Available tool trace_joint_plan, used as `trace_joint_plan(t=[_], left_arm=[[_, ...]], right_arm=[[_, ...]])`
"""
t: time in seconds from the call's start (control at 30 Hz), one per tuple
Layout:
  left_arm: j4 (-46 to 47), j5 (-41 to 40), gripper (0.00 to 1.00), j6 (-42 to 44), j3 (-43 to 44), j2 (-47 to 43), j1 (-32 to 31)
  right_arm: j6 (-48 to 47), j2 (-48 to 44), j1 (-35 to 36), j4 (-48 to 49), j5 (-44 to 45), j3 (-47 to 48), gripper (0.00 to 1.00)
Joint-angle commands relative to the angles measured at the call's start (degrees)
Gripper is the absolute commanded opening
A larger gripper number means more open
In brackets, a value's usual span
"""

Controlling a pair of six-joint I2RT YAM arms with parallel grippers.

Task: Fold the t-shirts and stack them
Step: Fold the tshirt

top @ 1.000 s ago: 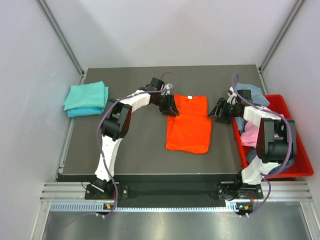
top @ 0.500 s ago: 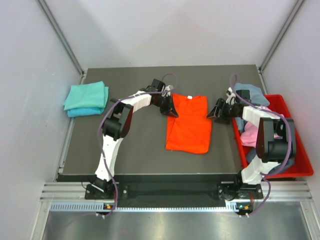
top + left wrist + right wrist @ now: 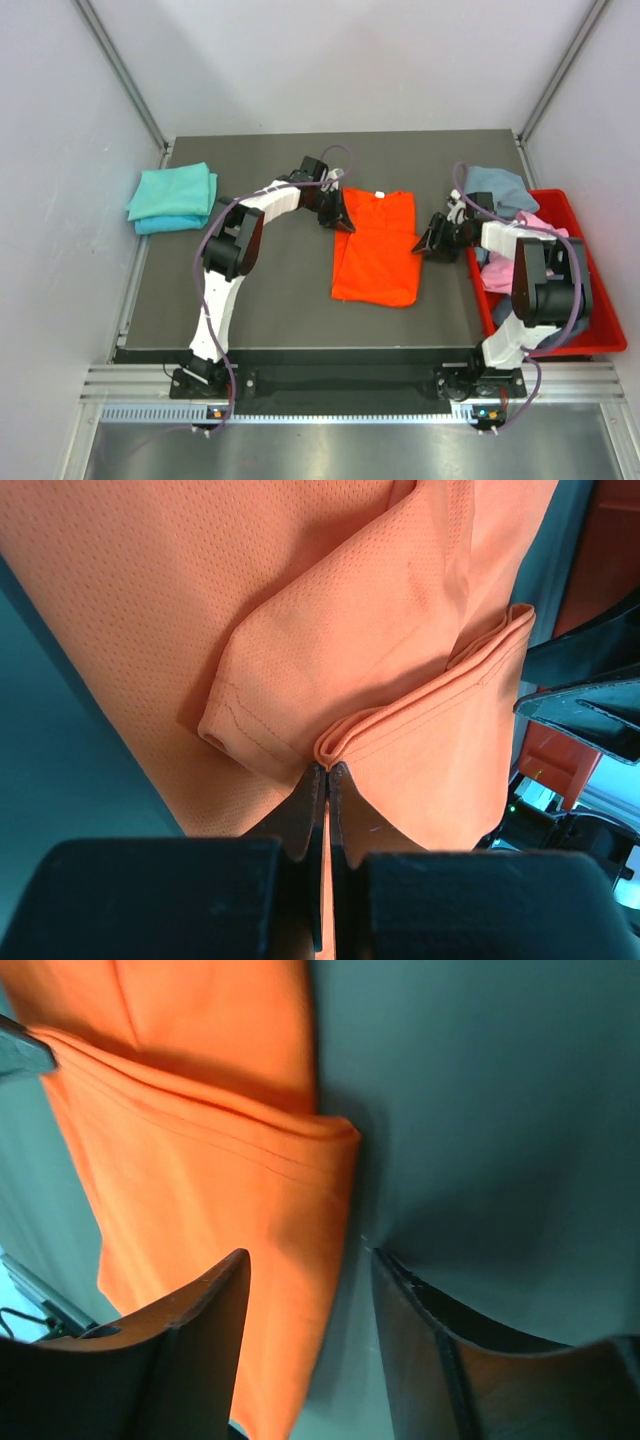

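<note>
Top view: even, bright light, soft shadows on the table [image 3: 280,300]. Wrist views: dimmer, end effector fingers [image 3: 180,1360] blurred, probably too near for focus

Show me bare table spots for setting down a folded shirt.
Free: table between left arm and orange shirt; near-left corner in front of the teal stack; far strip behind the orange shirt. Crowded: right gripper fills the gap beside the red bin.

the left arm reaches forward and bends inward at the wrist. the left gripper [image 3: 325,772] is closed tight, its jaws pinching a folded edge of the orange t-shirt [image 3: 400,630]. the right arm is folded at the elbow, and the right gripper [image 3: 308,1254] points left with its jaws apart.
</note>
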Motion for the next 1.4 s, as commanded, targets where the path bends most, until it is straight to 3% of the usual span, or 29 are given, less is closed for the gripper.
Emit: trace_joint_plan(t=[0.0, 0.27, 0.47, 0.57, 0.87, 1.37], left_arm=[[1.8, 0.4, 0.0, -0.4, -0.5, -4.4, 0.4], [2.0, -0.1, 0.0, -0.6, -1.2, -5.3, 0.4], [1.8, -0.3, 0.0, -0.3, -1.8, -5.6, 0.4], [1.7, -0.3, 0.0, -0.2, -1.9, -5.7, 0.4], [1.1, -0.9, 0.0, 0.8, -2.0, -9.2, 0.4], [0.2, -0.9, 0.0, 1.1, -9.3, -17.4, 1.0]], right_arm=[[0.2, 0.8, -0.1, 1.3, 1.5, -0.5, 0.5], [-0.2, 3.8, -0.1, 2.2, 2.6, 3.7, 0.44], [-0.4, 6.5, 0.4, 4.4, 1.3, 5.6, 0.27], [-0.6, 7.1, 1.7, 4.6, 1.4, 6.7, 0.15], [0.2, 2.6, 1.9, 3.5, 0.7, 9.7, 0.01], [2.5, 0.1, 7.0, 5.6, -1.6, 10.4, 0.0]])
